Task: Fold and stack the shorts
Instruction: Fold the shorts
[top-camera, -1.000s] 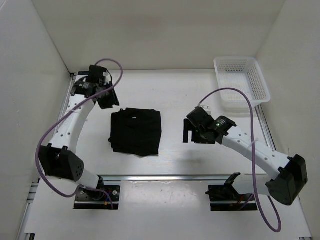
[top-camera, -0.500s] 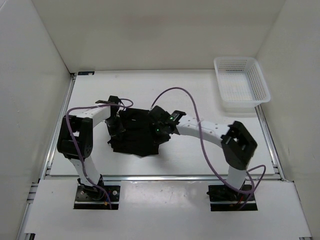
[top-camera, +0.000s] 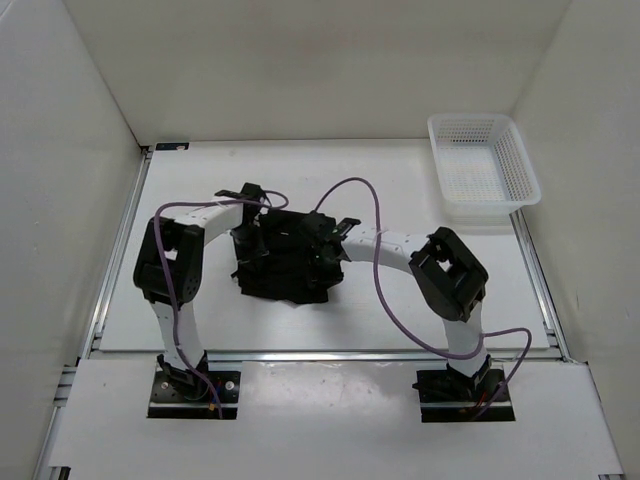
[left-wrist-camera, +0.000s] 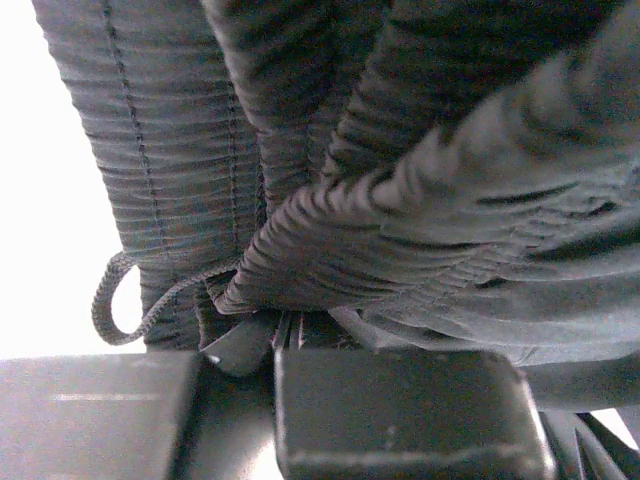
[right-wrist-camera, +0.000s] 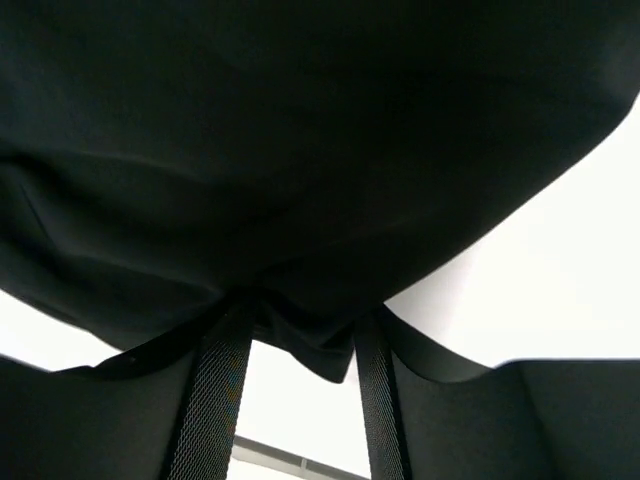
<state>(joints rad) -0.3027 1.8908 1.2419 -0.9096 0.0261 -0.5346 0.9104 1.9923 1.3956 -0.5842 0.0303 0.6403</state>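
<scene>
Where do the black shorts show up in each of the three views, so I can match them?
Top external: black shorts bunched at the middle of the table.
Left wrist: their ribbed waistband fills most of the frame, drawstring loop at lower left.
Right wrist: smooth black fabric fills the upper frame.
Shared landmark: the white table, bright at left wrist's left edge and right wrist's right side.

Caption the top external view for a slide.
Left arm and right arm meet at the bunched black shorts; a white mesh basket sits far right, apart from them.
</scene>
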